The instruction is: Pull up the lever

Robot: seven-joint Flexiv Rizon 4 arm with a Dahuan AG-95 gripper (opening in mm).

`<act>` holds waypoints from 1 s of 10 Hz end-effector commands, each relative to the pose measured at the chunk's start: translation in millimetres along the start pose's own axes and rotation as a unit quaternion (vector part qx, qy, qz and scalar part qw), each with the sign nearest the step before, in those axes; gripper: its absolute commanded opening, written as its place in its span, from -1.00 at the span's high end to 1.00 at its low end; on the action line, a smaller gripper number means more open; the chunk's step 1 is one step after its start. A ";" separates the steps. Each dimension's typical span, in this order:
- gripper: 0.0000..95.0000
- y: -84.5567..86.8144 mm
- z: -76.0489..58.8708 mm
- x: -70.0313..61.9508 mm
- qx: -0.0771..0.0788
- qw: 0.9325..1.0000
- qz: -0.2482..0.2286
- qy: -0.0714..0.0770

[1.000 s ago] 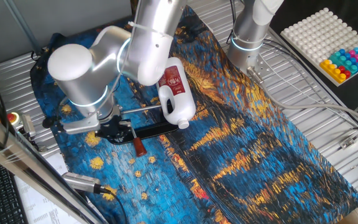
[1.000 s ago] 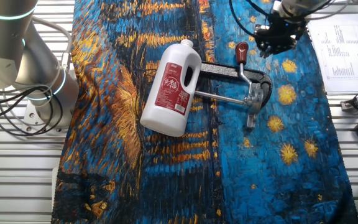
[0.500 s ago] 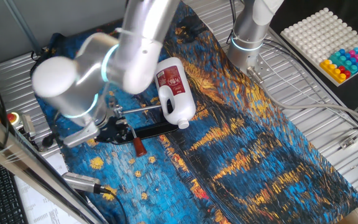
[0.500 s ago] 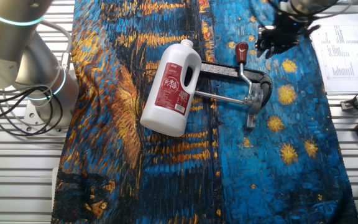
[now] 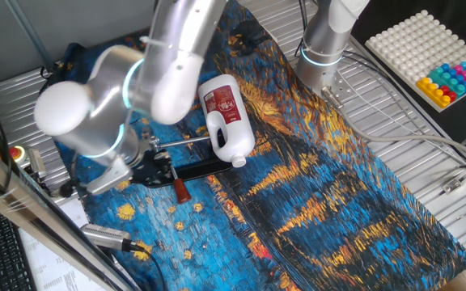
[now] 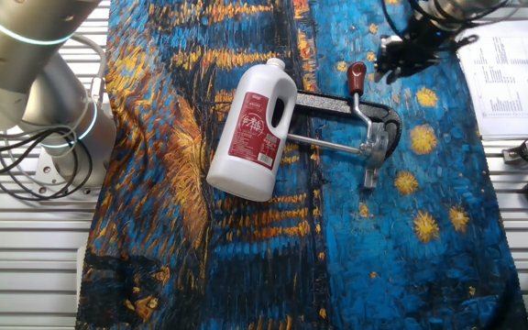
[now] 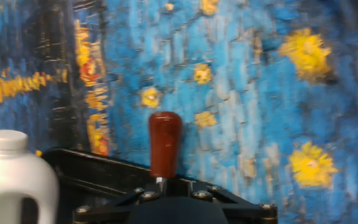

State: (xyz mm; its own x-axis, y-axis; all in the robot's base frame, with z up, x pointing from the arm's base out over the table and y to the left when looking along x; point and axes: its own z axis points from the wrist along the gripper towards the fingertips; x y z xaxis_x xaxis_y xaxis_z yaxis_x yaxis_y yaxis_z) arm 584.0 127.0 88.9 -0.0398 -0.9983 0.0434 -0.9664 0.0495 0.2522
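Observation:
The lever is a slim silver rod (image 6: 363, 103) with a reddish-brown knob (image 6: 357, 72), lying low on its black fixture (image 6: 337, 104) on the blue patterned cloth. In one fixed view the knob (image 5: 182, 192) points toward the front edge. My gripper (image 6: 398, 57) hovers just right of the knob, apart from it, and holds nothing. In the hand view the knob (image 7: 165, 142) stands straight ahead of the gripper (image 7: 173, 200), unobstructed. The fingertips do not show there; the black links spread to both sides.
A white jug with a red label (image 6: 253, 128) lies on the cloth left of the fixture, touching it. A longer plain silver crossbar (image 6: 328, 145) runs beside the lever. Papers (image 6: 507, 64) lie to the right. A tray of coloured pegs (image 5: 435, 56) stands far right.
The arm's elbow has swung left and lower. The gripper has shifted slightly toward the knob. The lever and jug have not moved.

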 end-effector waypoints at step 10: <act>0.60 10.4 18.5 -18.9 0.081 0.995 0.063 -0.006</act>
State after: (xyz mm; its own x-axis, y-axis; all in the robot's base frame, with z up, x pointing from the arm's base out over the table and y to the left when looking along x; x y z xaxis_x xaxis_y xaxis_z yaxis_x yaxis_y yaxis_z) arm 571.6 147.0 71.6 -0.1842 -0.9812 0.0571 -0.9769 0.1891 0.0993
